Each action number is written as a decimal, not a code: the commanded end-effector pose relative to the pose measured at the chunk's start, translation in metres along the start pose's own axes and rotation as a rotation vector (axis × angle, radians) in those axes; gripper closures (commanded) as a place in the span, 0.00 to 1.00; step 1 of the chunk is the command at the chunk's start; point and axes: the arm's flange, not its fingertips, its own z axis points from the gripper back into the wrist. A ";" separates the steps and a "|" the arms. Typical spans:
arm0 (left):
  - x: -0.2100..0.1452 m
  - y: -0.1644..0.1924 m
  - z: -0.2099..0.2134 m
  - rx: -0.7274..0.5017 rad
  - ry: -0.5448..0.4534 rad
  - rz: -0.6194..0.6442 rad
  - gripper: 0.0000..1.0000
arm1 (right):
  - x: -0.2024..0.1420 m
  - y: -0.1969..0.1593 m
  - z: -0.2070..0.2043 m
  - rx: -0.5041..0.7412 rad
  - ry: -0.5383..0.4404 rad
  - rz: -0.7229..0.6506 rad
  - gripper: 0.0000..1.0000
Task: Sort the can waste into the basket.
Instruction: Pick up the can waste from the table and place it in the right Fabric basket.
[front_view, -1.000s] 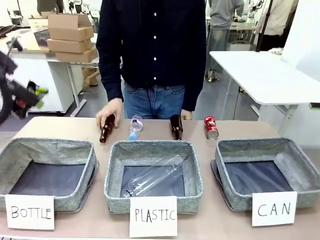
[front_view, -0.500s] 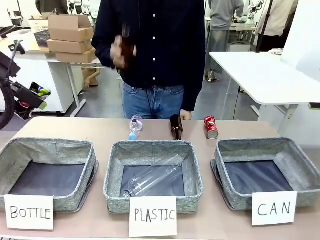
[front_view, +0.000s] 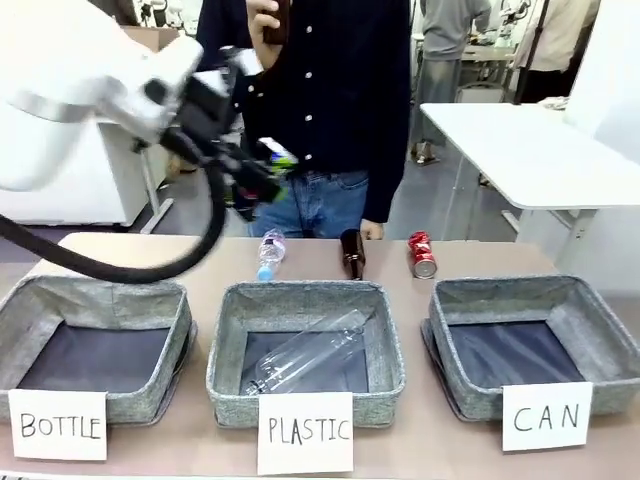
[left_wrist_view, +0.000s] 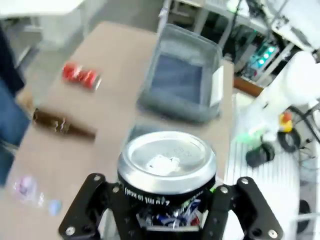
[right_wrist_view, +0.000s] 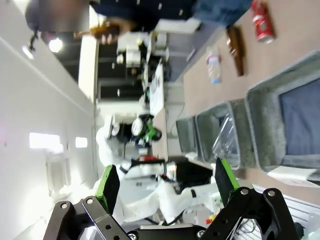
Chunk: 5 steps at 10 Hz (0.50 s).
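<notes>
My left gripper (left_wrist_view: 167, 197) is shut on the dark blue can (left_wrist_view: 167, 162), whose silver end faces the camera. In the front view that gripper (front_view: 262, 170) hangs high over the table's far side, in front of the person. The red can (front_view: 422, 254) lies on the table behind the grey basket (front_view: 520, 291) signed "CAN"; the left wrist view shows the red can (left_wrist_view: 80, 76) beside that basket (left_wrist_view: 175, 102). My right gripper (right_wrist_view: 167, 182) is open with nothing between its fingers, far from the red can (right_wrist_view: 260, 22) and the basket (right_wrist_view: 262, 127).
A brown bottle (front_view: 352, 253) and a small plastic bottle (front_view: 269, 252) lie behind the "PLASTIC" basket (front_view: 305, 296), which holds a clear bottle. The "BOTTLE" basket (front_view: 100, 292) stands at the left. The person's hand holds another brown bottle (front_view: 274, 20) up at chest height.
My left arm has swung in from the far left to above the table's far middle. The person has raised the brown bottle from the table to chest height.
</notes>
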 end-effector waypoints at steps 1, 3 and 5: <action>0.073 -0.005 -0.088 0.040 0.050 -0.102 1.00 | 0.006 -0.009 0.076 -0.004 -0.116 -0.066 0.00; 0.114 -0.045 -0.175 -0.025 0.086 -0.184 1.00 | -0.006 -0.032 0.144 -0.015 -0.262 -0.105 0.00; 0.130 -0.070 -0.259 -0.027 0.136 -0.249 1.00 | -0.031 -0.060 0.183 -0.040 -0.284 -0.104 0.00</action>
